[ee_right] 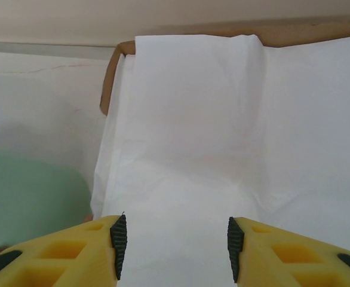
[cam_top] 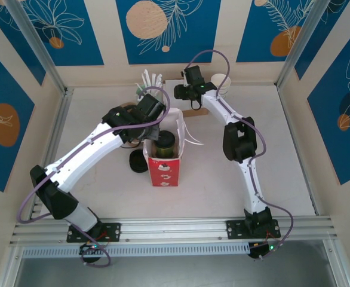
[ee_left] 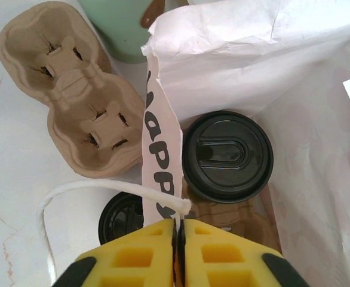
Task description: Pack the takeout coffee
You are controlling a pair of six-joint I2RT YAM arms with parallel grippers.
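Two arms reach in over the desk point(cam_top: 282, 155). The left arm point(cam_top: 91, 149) bends toward the middle, where a red bag point(cam_top: 163, 173) stands upright with its mouth open. The coffee point(cam_top: 165, 143) sits inside that bag, upright, its black lid facing up. In the left wrist view the lid point(ee_left: 227, 155) lies low between the bag's white inner walls, close to the near-left wall.

The left fingers point(ee_left: 163, 239) are pressed together on the bag's rim, pinching the folded edge with dark lettering that runs up from between them. A white cord handle point(ee_left: 91, 186) loops out to the left from the same spot.

Outside the bag, on its left, a black disc point(cam_top: 138, 162) lies flat on the desk, just beside the bag's wall. Farther back a brown pulp cup carrier point(ee_left: 73, 95) rests on the desk with both sockets empty, and behind it stands a mint cup point(ee_left: 118, 24); from above, white sticks point(cam_top: 151, 78) rise out of that cup.

The right arm point(cam_top: 240, 143) stretches to the back of the desk, well apart from the bag. The right fingers point(ee_right: 116, 242) are spread, with nothing between them. Ahead of them lies white paper point(ee_right: 223, 119) over a brown edge, with the mint cup blurred at the lower left.
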